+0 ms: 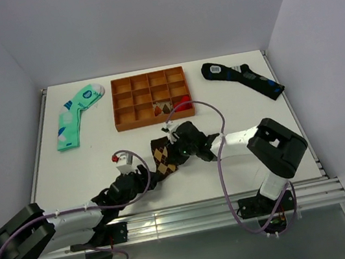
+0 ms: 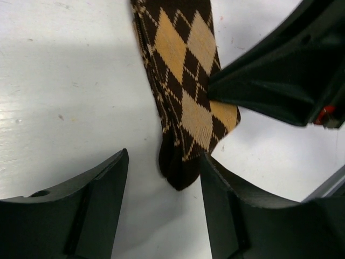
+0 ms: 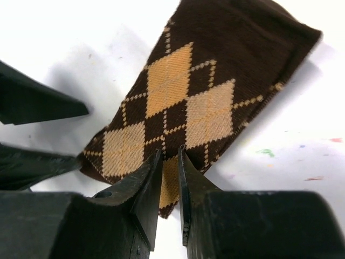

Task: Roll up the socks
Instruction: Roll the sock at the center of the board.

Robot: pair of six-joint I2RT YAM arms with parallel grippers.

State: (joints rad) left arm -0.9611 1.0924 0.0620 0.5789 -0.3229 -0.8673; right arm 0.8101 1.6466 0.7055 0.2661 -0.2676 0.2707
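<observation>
1. Top external view: the socks (image 1: 162,157), brown argyle, lie on the white table (image 1: 97,148) toward its front, between the two arms. Both wrists crowd over them, so only a short patterned stretch shows.
2. Left wrist view: the left gripper (image 2: 164,156) is spread wide and low, one finger on each side of the socks' dark end. Its right-hand finger sits close against the fabric; whether it touches cannot be told.
3. Right wrist view: the right gripper (image 3: 170,154) is drawn narrow and nipped on the socks' near edge. A tan diamond shows in the slit between its fingers.
4. The socks run out of frame at the top in the left wrist view. Their edge looks layered, but the layers cannot be counted.
5. At the back of the table is an orange compartment tray (image 1: 116,105); its small contents are too tiny to name.
6. A mint-green sock (image 1: 75,115) lies back left and a dark sock (image 1: 243,79) back right, both well apart from the grippers.
</observation>
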